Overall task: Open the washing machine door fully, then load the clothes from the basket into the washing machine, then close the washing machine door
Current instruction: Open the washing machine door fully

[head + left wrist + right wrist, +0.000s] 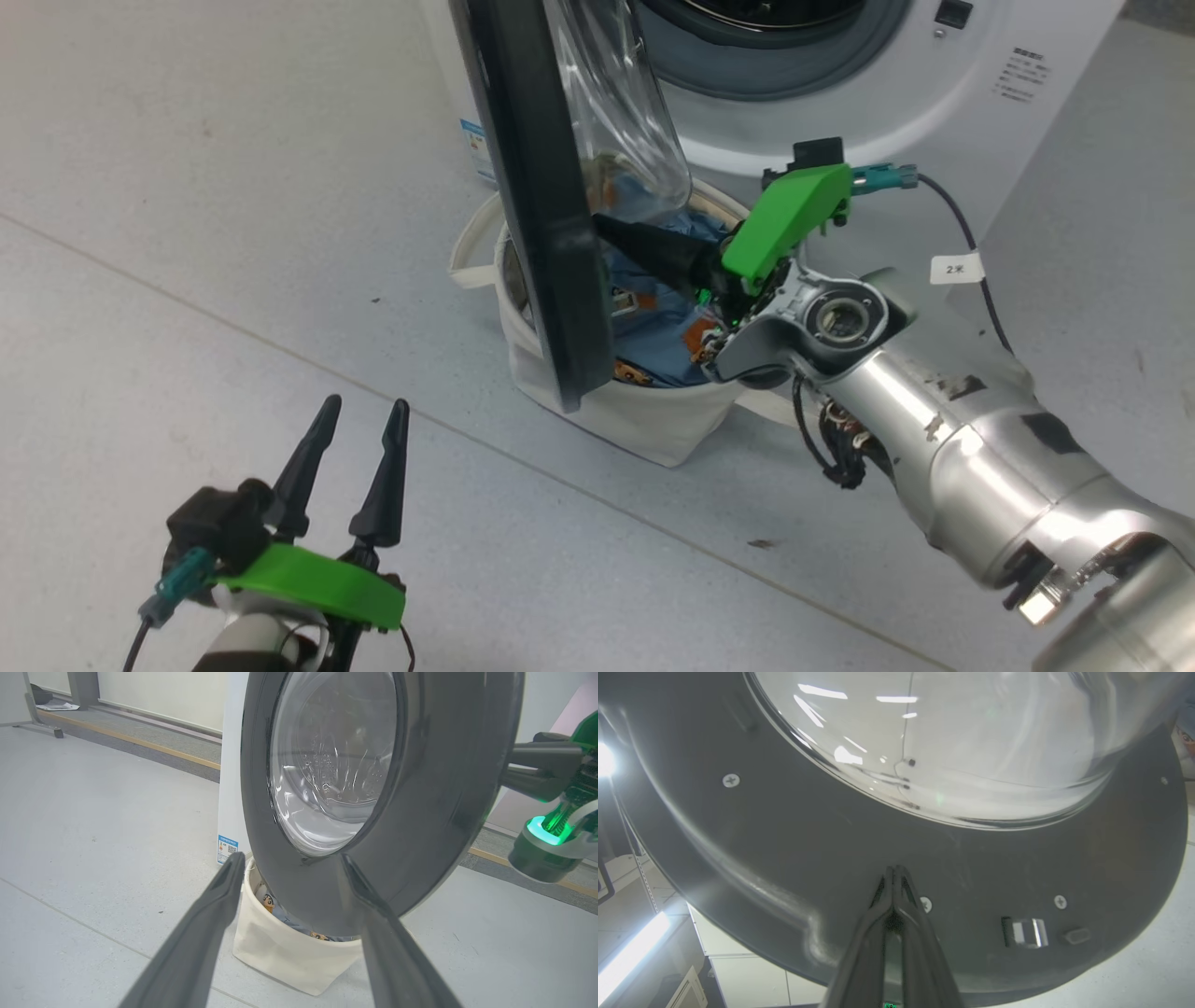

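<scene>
The large round washing machine door point(541, 187) point(444, 788) point(831, 835), with its wide glossy black rim and bulging clear glass centre, stood swung out from the white front-loading washing machine point(887, 75) point(231, 765); its lower edge hung over the mouth of the round cream canvas basket point(616, 411) point(280, 952); the basket sat on the pale grey floor point(187, 187), just in front of the machine; the light blue clothes point(653, 317) point(268, 900) printed with orange-brown figures lay inside the basket, partly hidden behind the door. We saw the right jaws pressed together, pinching nothing; their long dark fingers point(653, 247) point(537, 765) point(878, 933) reached over the basket, tips set against the inner face of the black rim, beside a small screw. The left jaws were spread wide and held nothing; their fingers point(303, 462) point(205, 919) hung above the floor on the door's outer side, well apart from it. A small blue label sticker point(478, 149) point(227, 848) showed low on the machine's side.
</scene>
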